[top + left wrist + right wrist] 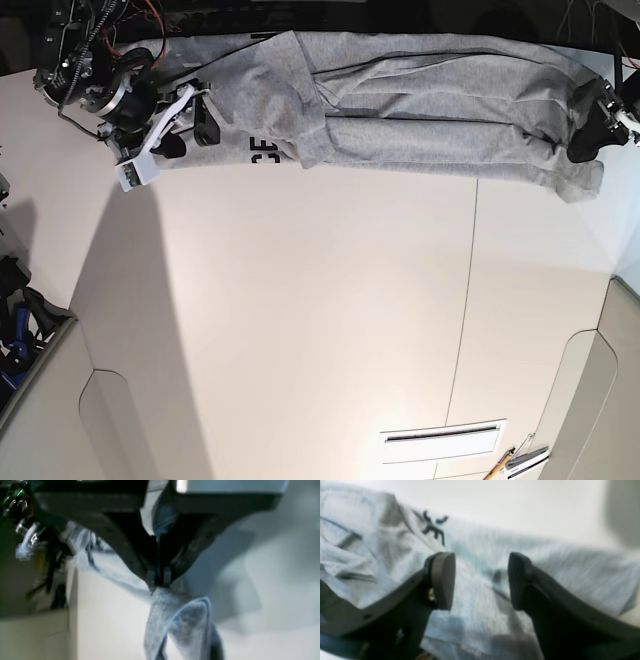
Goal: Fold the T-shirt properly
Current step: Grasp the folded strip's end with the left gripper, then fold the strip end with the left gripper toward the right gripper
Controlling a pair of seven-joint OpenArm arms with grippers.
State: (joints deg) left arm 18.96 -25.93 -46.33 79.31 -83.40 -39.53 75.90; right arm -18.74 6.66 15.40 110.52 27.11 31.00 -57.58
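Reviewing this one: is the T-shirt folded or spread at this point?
Neither fully: the T-shirt lies partly folded, its cloth doubled over and wrinkled, some lettering covered by a flap.

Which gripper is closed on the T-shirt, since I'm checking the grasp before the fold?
The left gripper: its fingers are shut on the T-shirt. The right gripper differs, its fingers spread wide over the fabric.

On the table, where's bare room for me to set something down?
The broad middle of the table is bare, from the T-shirt's lower edge down to the white-framed slot in the base view. It's crowded along the top, with the shirt and both arms, and at bottom right, by the pens.
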